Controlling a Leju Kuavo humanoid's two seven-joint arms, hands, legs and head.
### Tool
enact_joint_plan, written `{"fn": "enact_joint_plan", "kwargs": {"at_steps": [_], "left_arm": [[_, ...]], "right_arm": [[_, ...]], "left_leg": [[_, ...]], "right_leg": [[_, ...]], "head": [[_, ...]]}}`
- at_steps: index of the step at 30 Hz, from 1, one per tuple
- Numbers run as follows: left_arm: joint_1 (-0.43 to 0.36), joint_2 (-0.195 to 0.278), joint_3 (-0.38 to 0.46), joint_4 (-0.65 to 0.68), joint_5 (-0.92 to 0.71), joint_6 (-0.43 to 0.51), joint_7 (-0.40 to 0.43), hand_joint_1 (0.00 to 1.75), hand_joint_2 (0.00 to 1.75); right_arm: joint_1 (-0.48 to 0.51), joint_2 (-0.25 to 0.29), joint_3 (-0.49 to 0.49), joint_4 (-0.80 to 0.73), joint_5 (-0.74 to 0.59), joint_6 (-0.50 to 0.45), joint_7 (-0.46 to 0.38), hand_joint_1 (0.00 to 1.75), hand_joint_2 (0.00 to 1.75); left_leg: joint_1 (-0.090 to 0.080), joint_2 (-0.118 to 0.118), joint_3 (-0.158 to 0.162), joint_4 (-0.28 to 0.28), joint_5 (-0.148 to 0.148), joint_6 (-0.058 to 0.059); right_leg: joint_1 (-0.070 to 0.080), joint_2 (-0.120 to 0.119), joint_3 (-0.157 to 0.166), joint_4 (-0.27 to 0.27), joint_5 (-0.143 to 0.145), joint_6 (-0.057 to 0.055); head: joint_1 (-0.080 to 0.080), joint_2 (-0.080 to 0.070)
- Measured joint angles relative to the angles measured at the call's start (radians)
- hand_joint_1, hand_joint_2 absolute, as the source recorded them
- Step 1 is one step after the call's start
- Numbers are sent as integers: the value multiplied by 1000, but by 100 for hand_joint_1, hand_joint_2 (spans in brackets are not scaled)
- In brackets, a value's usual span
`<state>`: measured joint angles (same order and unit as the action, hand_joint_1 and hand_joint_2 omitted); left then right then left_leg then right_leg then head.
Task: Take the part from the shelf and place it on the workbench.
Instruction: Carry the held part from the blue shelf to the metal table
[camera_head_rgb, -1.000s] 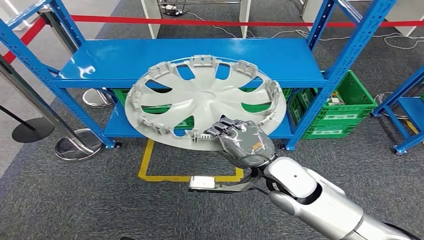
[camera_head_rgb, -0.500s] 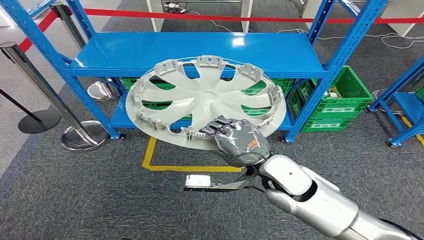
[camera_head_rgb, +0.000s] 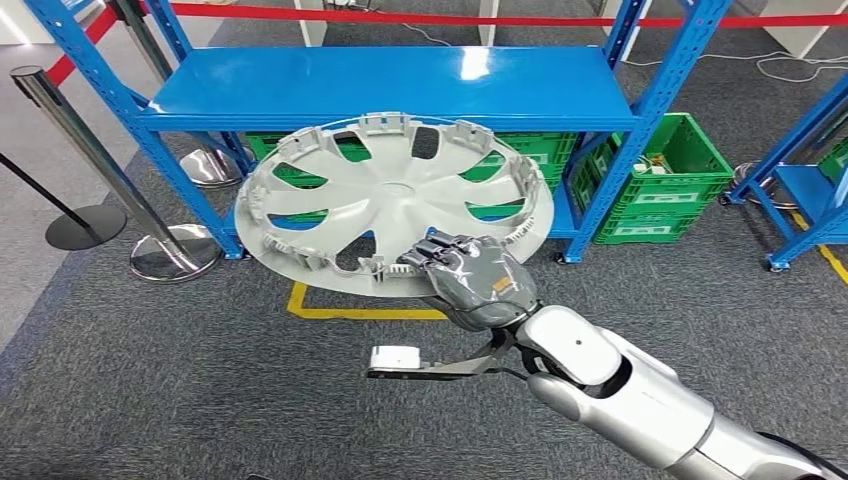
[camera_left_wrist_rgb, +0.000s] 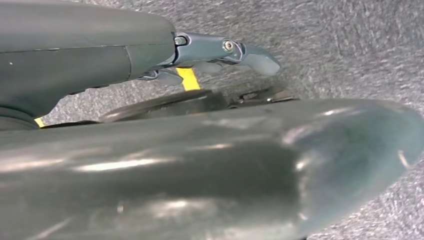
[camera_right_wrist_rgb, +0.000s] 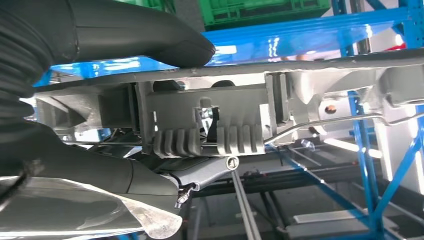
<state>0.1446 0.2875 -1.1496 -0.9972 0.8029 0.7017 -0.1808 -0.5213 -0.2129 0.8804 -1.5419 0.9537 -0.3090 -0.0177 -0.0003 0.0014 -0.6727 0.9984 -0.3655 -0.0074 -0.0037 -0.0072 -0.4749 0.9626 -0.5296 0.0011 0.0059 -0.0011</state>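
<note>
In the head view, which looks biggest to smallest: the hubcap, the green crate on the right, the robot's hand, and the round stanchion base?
1. Hubcap, though it is nearer the camera than the crate.
2. Green crate.
3. Right hand.
4. Stanchion base; the hand is much nearer.

Head view: high, facing forward-down at shelf (camera_head_rgb: 390, 85). Right wrist view: close behind right hand (camera_right_wrist_rgb: 100, 100), shares shelf. Left wrist view: near, facing floor (camera_left_wrist_rgb: 350, 45).
</note>
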Motion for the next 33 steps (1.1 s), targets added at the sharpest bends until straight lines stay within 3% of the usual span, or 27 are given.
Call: {"fn": "enact_joint_plan", "kwargs": {"at_steps": [2, 4, 5, 6, 7, 8, 10, 11, 12, 14, 16, 19, 20, 21, 22, 24, 26, 27, 30, 31, 33], "left_arm": [[-4, 2, -10, 4, 8, 1, -1, 0, 0], [-9, 2, -17, 7, 12, 1, -2, 0, 0], [-12, 2, -19, 8, 13, 1, -2, 0, 0], [-14, 2, -22, 10, 14, 1, -2, 0, 0], [-17, 2, -25, 12, 15, 1, -4, 0, 0], [-19, 2, -29, 14, 17, 1, -5, 0, 0], [-25, 3, -37, 16, 22, 1, -9, 0, 0], [-28, 3, -40, 17, 24, 1, -10, 0, 0], [-30, 3, -44, 18, 26, 1, -11, 0, 0], [-32, 3, -53, 21, 32, 1, -12, 0, 0], [-34, 3, -62, 23, 39, 1, -16, 0, 0], [-40, 3, -67, 28, 44, 1, -19, 0, 0], [-41, 3, -69, 30, 45, 1, -21, 0, 0], [-43, 3, -71, 32, 46, 1, -22, 0, 0], [-44, 2, -75, 35, 47, 1, -24, 0, 0], [-47, 1, -82, 38, 49, 1, -27, 0, 0], [-50, 0, -87, 40, 51, 1, -29, 0, 0], [-52, -1, -90, 41, 53, 1, -29, 0, 0], [-55, 1, -99, 43, 61, 1, -29, 0, 0], [-56, 2, -103, 45, 65, 1, -31, 0, 0], [-57, 4, -111, 48, 73, 1, -36, 0, 0]], "right_arm": [[-2, 3, 0, 2, -2, 1, 2, 175, 175], [-1, 5, 0, 4, -3, 1, 4, 175, 175], [-1, 5, 0, 5, -3, 1, 4, 175, 175], [-1, 6, 1, 7, -4, 1, 4, 175, 175], [-1, 6, 1, 9, -4, 1, 4, 175, 175], [0, 6, 1, 11, -5, 1, 3, 175, 175], [-1, 7, 1, 13, -5, 0, 2, 175, 175], [-1, 7, 1, 13, -5, 0, 2, 175, 175], [-2, 8, 1, 13, -5, 0, 2, 175, 175], [-2, 9, 1, 14, -5, 0, 0, 175, 175], [-3, 9, 2, 15, -5, -1, -2, 175, 175], [-3, 9, 2, 19, -5, -1, -3, 175, 175], [-3, 9, 2, 20, -6, -1, -4, 175, 175], [-3, 9, 2, 22, -7, -1, -4, 175, 175], [-3, 9, 3, 25, -8, -2, -5, 175, 175], [-4, 10, 3, 27, -9, -2, -6, 175, 175], [-12, 12, 4, 27, -9, -2, -5, 175, 175], [-16, 13, 5, 27, -9, -2, -5, 175, 175], [-24, 15, 7, 27, -8, -2, -3, 175, 175], [-25, 15, 8, 27, -8, -2, -2, 175, 175], [-27, 16, 10, 29, -9, -3, -3, 175, 175]], "left_leg": [[4, -1, -25, 79, -85, -12], [8, -1, -55, 218, -175, -22], [9, -1, -59, 270, -190, -25], [11, -1, -49, 291, -183, -27], [12, -1, -21, 273, -160, -28], [13, -1, 23, 219, -134, -28], [13, -4, 118, 81, -125, -23], [11, -6, 146, 35, -131, -18], [9, -8, 155, 12, -140, -12], [7, -8, 147, 7, -130, 4], [8, -4, 132, 3, -112, 23], [5, 0, 94, 2, -81, 39], [3, 0, 80, 3, -70, 40], [0, 0, 67, 3, -60, 40], [-2, 0, 54, 4, -50, 40], [-7, -1, 33, 4, -31, 40], [-11, -1, 17, 5, -13, 34], [-10, -1, 12, 4, -3, 30], [-7, -2, 3, -3, 19, 12], [-7, -4, -4, 6, 2, 6], [-2, -6, -25, 82, -86, -7]], "right_leg": [[-4, -4, -18, -1, 22, -13], [-3, -6, -46, 2, 44, -17], [-3, -6, -62, 6, 53, -16], [-3, -7, -78, 11, 62, -15], [-4, -7, -94, 17, 69, -12], [-4, -6, -108, 24, 75, -9], [-3, -5, -132, 38, 85, 1], [-2, -5, -139, 42, 91, 7], [-2, -6, -144, 43, 98, 14], [-4, -5, -151, 43, 109, 28], [-6, 0, -170, 70, 76, 38], [-7, 5, -226, 245, -59, 44], [-6, 5, -236, 303, -86, 44], [-6, 5, -234, 336, -92, 43], [-6, 5, -214, 332, -77, 40], [-3, 5, -124, 224, -24, 27], [3, 4, -26, 80, -11, 14], [7, 4, -1, 36, -15, 11], [9, 2, -6, 6, -1, 2], [7, 0, -13, 3, 11, -5], [1, -4, -32, 0, 38, -17]], "head": [[-3, 0], [-4, 0], [-4, 0], [-4, 0], [-4, 0], [-5, 0], [-4, 0], [-4, 0], [-4, 0], [-3, 0], [-1, 0], [4, 0], [4, 0], [4, 0], [5, 0], [5, 0], [4, 0], [4, 0], [5, 0], [4, 0], [1, 0]]}}
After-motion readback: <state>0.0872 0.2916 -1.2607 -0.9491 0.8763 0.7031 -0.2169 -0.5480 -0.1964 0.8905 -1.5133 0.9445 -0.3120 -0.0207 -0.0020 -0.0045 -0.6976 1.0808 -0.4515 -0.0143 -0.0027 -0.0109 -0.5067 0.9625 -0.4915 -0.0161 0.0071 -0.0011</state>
